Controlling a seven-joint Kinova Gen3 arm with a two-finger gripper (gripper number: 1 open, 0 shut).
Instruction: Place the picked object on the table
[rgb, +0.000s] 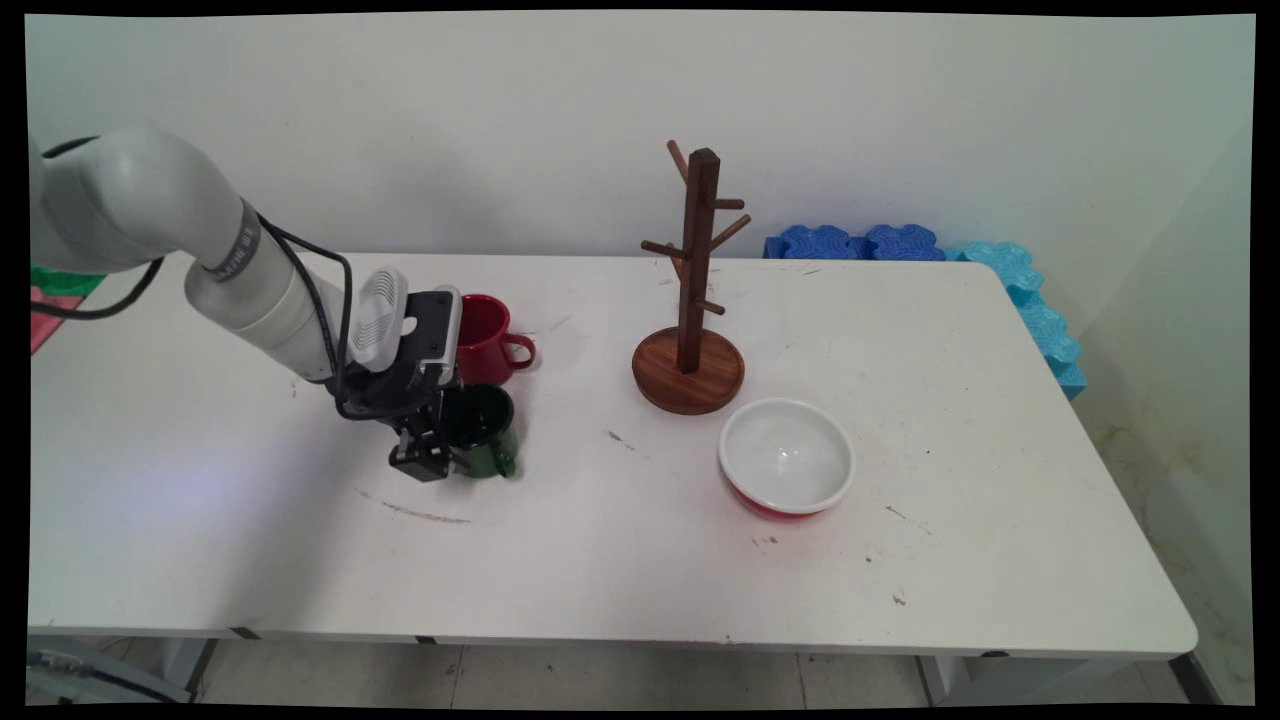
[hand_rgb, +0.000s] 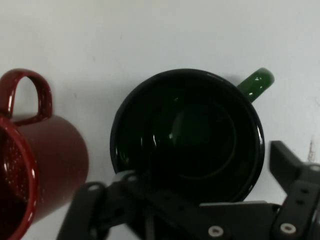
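White table (rgb: 640, 560) comes first, with its front edge closest and a bit of pale tiled floor (rgb: 600, 680) showing under it. Its top is scuffed, and a thin curved dark mark (rgb: 415, 512) lies just in front of the fingers.

Next comes the black gripper (rgb: 450, 452), low over the table. Its fingers are spread wide apart and are not squeezing anything. A dark green mug (rgb: 490, 440) stands upright right under them. In the hand view one finger (hand_rgb: 287, 162) sits just outside the mug's rim with a small gap, and the other is at the rim on the opposite side, but I cannot tell if it touches. The mug's green handle (hand_rgb: 257, 82) sticks out away from the fingers.

A white bowl (rgb: 787, 457) with a red outside sits well off to the right of the fingers.

Just behind the fingers stands a red mug (rgb: 485, 335), upright and close to the green one. I cannot tell if the two mugs touch.

Farther back and to the right is a brown wooden mug tree (rgb: 695, 300) on a round base, with bare pegs.

Blue foam blocks (rgb: 860, 243) line the far right corner, and a plain white wall (rgb: 500, 130) stands behind everything.
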